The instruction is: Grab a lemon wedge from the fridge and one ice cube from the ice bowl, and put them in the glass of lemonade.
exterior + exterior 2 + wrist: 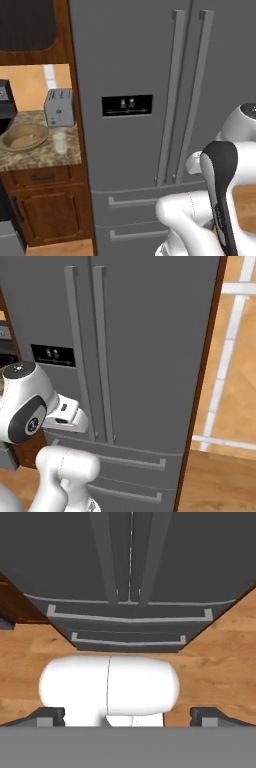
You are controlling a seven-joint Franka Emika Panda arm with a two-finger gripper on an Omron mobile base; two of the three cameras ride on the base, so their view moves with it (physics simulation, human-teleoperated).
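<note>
Fridge (pixel 130 65) stands shut, doors together; the lemon wedge is presumably inside, unseen. Left of the fridge, on the counter: ice bowl (pixel 23 137), then glass of lemonade (pixel 60 141). Gripper (pixel 128 714) fingers spread wide, holding nothing. Step judged: door opening; next, reach a bar handle (pixel 170 100).

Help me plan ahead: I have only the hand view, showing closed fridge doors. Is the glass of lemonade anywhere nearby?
Observer: Yes. The glass of lemonade stands on a counter left of the fridge.
Operator: And the ice bowl?
Observer: The ice bowl sits on the same counter, left of the glass.
Operator: Anything else up there?
Observer: A silver toaster stands upright behind the glass, against the wall.
</note>
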